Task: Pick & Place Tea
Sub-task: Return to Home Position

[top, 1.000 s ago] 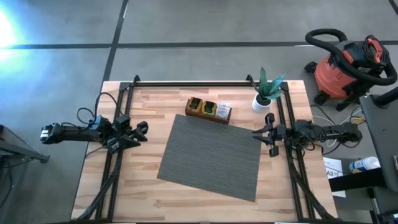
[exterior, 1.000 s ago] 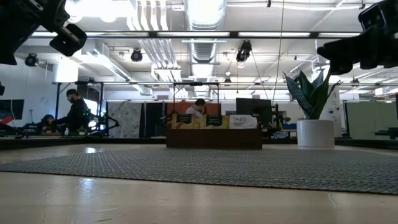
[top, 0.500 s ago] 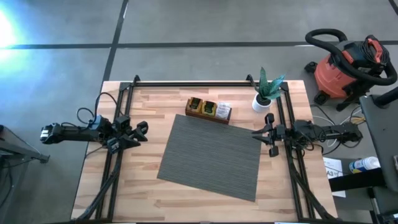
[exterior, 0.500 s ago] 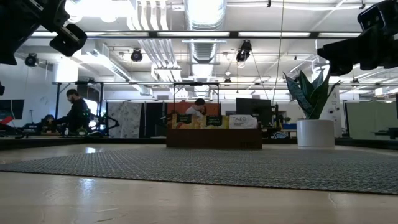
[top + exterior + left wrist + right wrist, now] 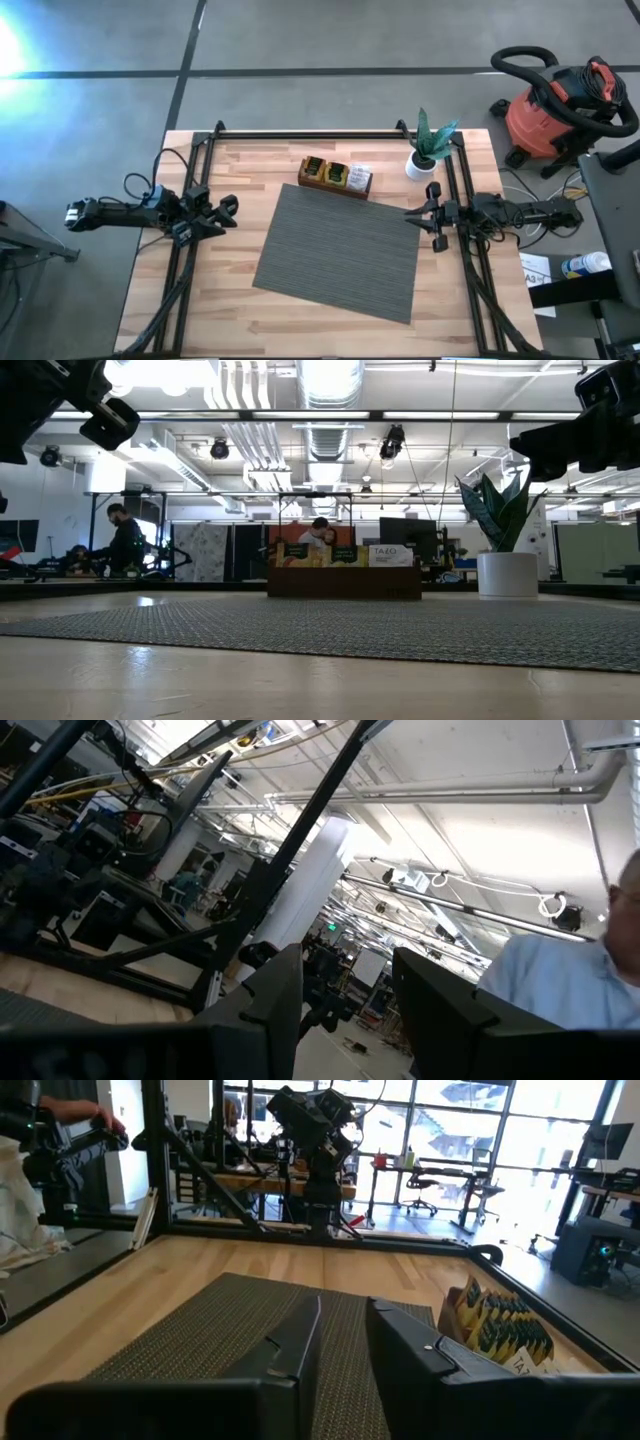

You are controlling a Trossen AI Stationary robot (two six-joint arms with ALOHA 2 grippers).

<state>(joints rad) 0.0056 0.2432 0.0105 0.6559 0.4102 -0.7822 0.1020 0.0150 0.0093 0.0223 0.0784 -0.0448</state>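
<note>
Centred on the table point(image 5: 220, 300): ribbed mat point(image 5: 340, 250). Just behind it at 12 o'clock, wooden tray point(image 5: 330, 188), tea sachets point(image 5: 338, 174) inside. Beside the tray at 1 o'clock, potted plant point(image 5: 422, 155). Left gripper point(image 5: 226, 212) at 9 o'clock, right gripper point(image 5: 433, 216) at 3 o'clock.

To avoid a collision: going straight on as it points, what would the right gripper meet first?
The right gripper points across the mat, and the way looks free until the left gripper opposite; the right one is lower, so it would likely pass below the left one's fingers.

The mat point(image 5: 340, 252) is grey and ribbed, the tray point(image 5: 331, 188) dark brown, the tea sachets point(image 5: 322, 171) yellow, green and white.
</note>
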